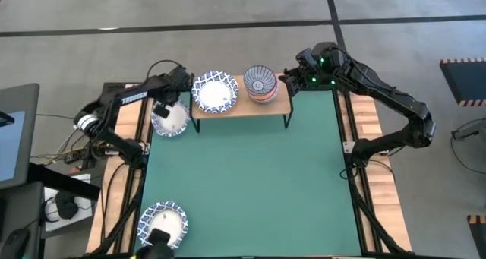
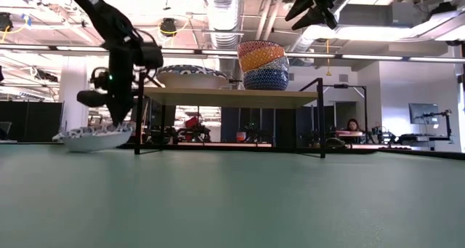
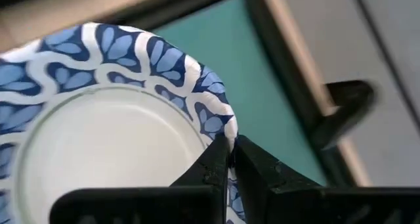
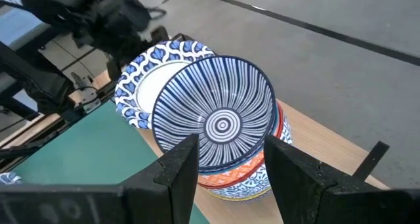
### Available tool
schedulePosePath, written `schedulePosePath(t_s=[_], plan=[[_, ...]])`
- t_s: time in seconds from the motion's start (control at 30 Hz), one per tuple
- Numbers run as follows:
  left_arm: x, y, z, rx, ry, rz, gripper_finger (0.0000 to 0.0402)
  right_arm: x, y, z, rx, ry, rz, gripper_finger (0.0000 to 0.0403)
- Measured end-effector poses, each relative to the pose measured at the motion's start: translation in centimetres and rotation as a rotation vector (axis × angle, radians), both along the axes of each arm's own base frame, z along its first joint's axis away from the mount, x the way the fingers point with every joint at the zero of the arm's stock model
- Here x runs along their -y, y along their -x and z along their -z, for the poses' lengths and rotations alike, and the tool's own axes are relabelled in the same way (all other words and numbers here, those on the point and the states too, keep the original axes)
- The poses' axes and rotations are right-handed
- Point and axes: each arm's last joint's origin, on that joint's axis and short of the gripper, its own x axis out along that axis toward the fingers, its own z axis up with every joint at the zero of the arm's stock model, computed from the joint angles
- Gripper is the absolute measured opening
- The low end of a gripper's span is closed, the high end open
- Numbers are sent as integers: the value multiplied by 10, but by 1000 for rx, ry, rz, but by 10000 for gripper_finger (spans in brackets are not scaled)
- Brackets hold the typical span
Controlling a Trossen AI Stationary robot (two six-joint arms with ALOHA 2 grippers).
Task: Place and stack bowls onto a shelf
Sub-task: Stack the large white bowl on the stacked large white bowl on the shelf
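Wooden shelf [image 1: 250, 107] holds both stacks; left fingers [image 3: 216, 168] pinch a lattice bowl [image 1: 168, 120], right fingers [image 4: 180, 161] spread, another bowl [image 1: 163, 221] waits.

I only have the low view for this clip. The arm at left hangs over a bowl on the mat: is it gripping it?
Observer: Yes. In the left wrist view the left gripper is pinched shut on the lattice bowl at its rim.
Reviewer: And the stack on the shelf, what tops it?
Observer: A ray-patterned bowl, seen from above.
Reviewer: Where is the other arm?
Observer: The right gripper is open above that stack on the shelf.
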Motion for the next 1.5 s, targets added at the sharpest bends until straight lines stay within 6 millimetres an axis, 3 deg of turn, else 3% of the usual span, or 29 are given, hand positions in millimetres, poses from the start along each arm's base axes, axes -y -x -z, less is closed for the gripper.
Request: schedulePosePath(t_s=[0.33,0.47,0.67,0.83,1.03,1.17,1.3,1.5], plan=[[28,17,-78,-119,-402,133,1,2,-4,3,-21,13,-16,195],[35,17,-116,-217,-620,342,0,6,-3,3,-12,17,-8,195],[46,7,-163,-422,-1009,833,0,6,-8,-1,53,21,-53,195],[60,-10,-169,-514,-1191,1220,0,3,-11,-2,84,-4,-76,195],[86,-32,-164,-786,-1328,1618,0,-5,-15,-2,89,-20,-104,195],[96,-37,-169,-940,-1262,1808,0,-8,-17,-2,89,-37,-110,195],[100,-39,-171,-1040,-1074,2057,0,-8,-16,-1,87,-55,-102,195],[98,-49,-173,-1044,-945,2378,0,-8,-16,-1,94,-69,-92,195]])
